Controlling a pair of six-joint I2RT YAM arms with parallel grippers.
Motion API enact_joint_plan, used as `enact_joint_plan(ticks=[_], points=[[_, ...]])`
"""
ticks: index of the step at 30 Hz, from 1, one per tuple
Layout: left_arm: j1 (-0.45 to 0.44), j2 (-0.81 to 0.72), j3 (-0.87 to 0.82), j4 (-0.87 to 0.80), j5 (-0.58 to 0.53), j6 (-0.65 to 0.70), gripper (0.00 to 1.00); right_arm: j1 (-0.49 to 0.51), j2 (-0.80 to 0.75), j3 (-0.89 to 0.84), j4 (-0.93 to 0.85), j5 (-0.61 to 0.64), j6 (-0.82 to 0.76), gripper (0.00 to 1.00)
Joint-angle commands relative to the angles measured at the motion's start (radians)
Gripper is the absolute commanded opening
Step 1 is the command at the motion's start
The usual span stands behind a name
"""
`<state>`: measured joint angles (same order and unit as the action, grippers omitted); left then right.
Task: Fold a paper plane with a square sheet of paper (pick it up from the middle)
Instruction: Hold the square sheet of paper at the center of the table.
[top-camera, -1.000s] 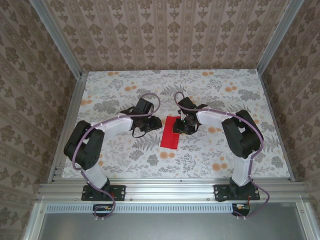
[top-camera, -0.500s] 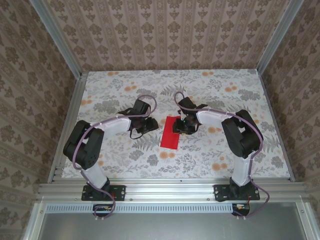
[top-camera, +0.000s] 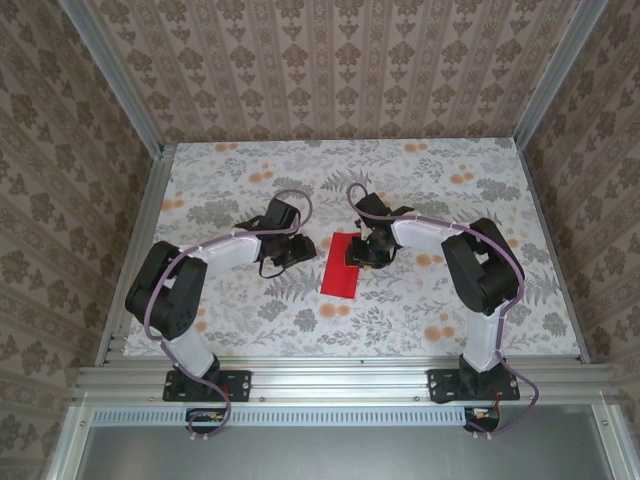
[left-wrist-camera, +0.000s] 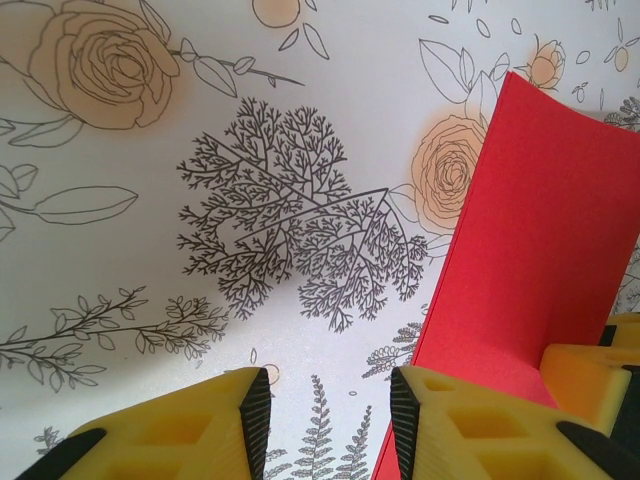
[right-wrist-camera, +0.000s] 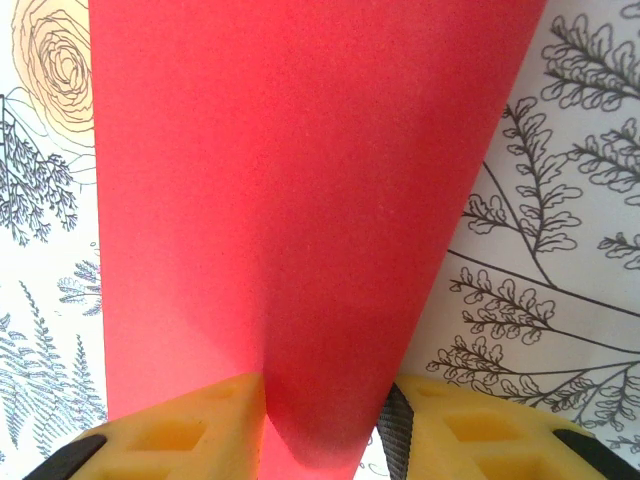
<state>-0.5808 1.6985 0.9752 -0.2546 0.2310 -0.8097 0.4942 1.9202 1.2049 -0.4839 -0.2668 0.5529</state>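
Walls (top-camera: 340, 60): matt wallpaper on three sides, beige-brown, with vertical stripes and repeated floral medallions.

Desk (top-camera: 450, 300): flat white top printed with grey ferns, leaves and pale orange roses. Up close the print is fine line drawing on a faintly grainy surface.

Frame (top-camera: 330, 372): ribbed aluminium rail along the near edge, with posts of the same metal at the back corners.

My left arm (top-camera: 215, 250) and right arm (top-camera: 430, 235): glossy white shells with black joints, both bent in toward mid-desk.

Sheet (top-camera: 338, 272): bright red, matt, plain paper. From above it is a narrow rectangle lying mid-desk between my two hands, its far right corner under my right hand. From the left wrist, one end of the sheet (left-wrist-camera: 540, 230) stands up off the desk in a smooth bow with a softly curved top edge.

Right hand (right-wrist-camera: 322, 425): grasping the sheet. The paper narrows into the gap and bows between the two fingers, which press it from either side.

Left hand (left-wrist-camera: 328, 405): released, fingers apart over bare desk, nothing between them, just beside the sheet's edge.

Fingers (left-wrist-camera: 190, 435): yellow moulded blocks with hollow pockets and black ribbed inner faces.
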Motion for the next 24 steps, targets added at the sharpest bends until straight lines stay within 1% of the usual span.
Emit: enact_joint_plan(ticks=[1, 7, 10, 14, 19, 24], points=[[0.007, -0.024, -0.018, -0.001, 0.016, -0.014, 0.40, -0.007, 0.068, -0.013, -0.047, 0.084, 0.008, 0.39], [0.006, -0.020, -0.018, 0.015, 0.041, -0.013, 0.40, -0.006, 0.075, -0.009, -0.048, 0.087, 0.007, 0.40], [-0.001, -0.016, -0.016, 0.043, 0.082, -0.005, 0.38, -0.006, 0.077, -0.008, -0.047, 0.089, 0.004, 0.40], [-0.025, -0.001, 0.001, 0.068, 0.133, 0.011, 0.34, -0.006, 0.081, -0.009, -0.048, 0.093, 0.005, 0.40], [-0.059, 0.054, 0.027, 0.106, 0.186, 0.008, 0.27, -0.006, 0.085, -0.014, -0.047, 0.093, 0.002, 0.40], [-0.086, 0.111, 0.063, 0.116, 0.209, 0.005, 0.22, -0.006, 0.089, -0.017, -0.048, 0.094, 0.001, 0.40]])
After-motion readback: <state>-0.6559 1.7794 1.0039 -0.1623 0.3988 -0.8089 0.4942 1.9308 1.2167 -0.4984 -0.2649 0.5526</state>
